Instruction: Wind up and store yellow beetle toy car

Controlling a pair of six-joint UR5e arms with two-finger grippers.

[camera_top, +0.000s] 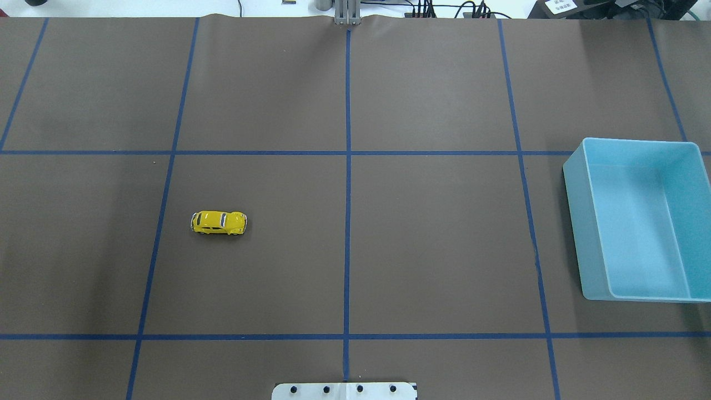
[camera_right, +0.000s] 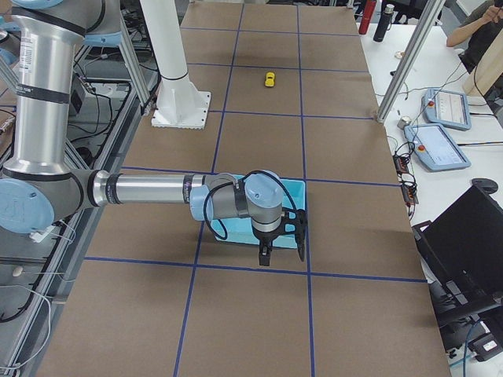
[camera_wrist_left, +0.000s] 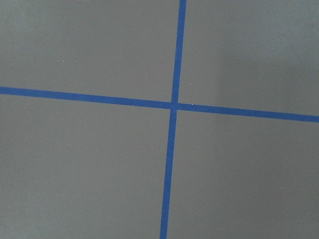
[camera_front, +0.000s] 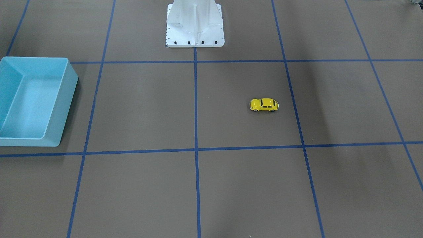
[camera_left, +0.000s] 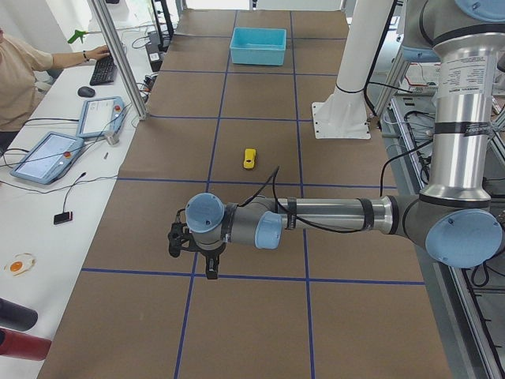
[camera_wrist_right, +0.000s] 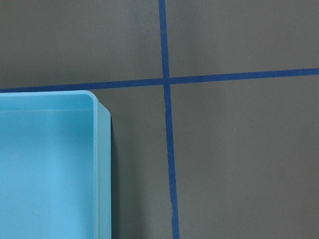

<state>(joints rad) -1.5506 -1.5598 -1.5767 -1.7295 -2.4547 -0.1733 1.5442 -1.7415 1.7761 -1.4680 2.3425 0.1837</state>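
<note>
- A brown bench (camera_top: 433, 250) marked into squares by blue tape is shown, with two robot arms held above it
- The yellow beetle toy car (camera_top: 219, 223) is seen standing on its wheels in the bench's left half, alone inside a taped square and touching nothing
- The car's long axis is laid across the bench from left to right, so its flanks are turned to the near and far edges
- The left tool (camera_left: 193, 253) is hung above a tape crossing close to the bench's left end; from there the car lies to the right, a little nearer the robot's side
- Nothing is seen in the left tool, and its fingers are parted wide
- The right tool (camera_right: 283, 253) is held over a corner of the light blue bin (camera_top: 583, 222) at the far right, well apart from the car; it is wide open too
- The bin is seen with nothing in it
- The left arm is judged the nearer one, so the first reach is best made by it, with the fingers brought down over the car's flanks
</note>
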